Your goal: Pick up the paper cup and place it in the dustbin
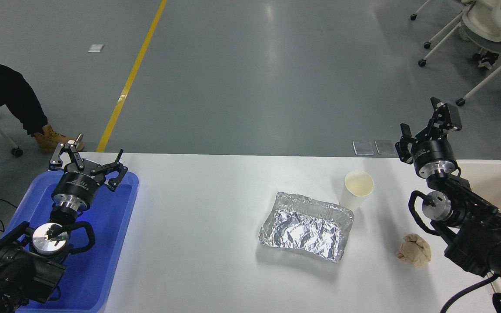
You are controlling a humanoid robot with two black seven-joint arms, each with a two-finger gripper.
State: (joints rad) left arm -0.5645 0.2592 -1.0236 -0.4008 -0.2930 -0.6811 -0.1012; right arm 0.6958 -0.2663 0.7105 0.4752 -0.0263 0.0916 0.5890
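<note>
While the right gripper (424, 124) hangs at about three o'clock in the head view, over the table's far right corner, its black fingers are spread apart and nothing sits between them. Its arm runs back toward five o'clock and leaves the picture at the lower right. Just beside that arm, at the right edge, the dustbin (492, 165) shows only part of its cream rim and smooth inner wall. From the gripper, the paper cup (358, 188) lies toward eight o'clock, well apart from the fingers; it stands upright on the white table (198, 208), mouth up, cream inside visible. At the cup's seven o'clock, just beside its base, lies the crinkled foil tray (306, 227); whether the two touch cannot be told. At the cup's five o'clock, near the right arm, rests a crumpled tan paper wad (414, 249).

Far across at nine o'clock, the left gripper (88, 164) is parked above the blue plastic tray (115, 243) at the table's left end, fingers splayed wide and empty.

Beyond the table, at ten o'clock, a person's dark trouser leg and tan boot (50, 138) stand on the grey floor near a yellow line (131, 78). At one o'clock, wheeled chairs (481, 30) stand.
</note>
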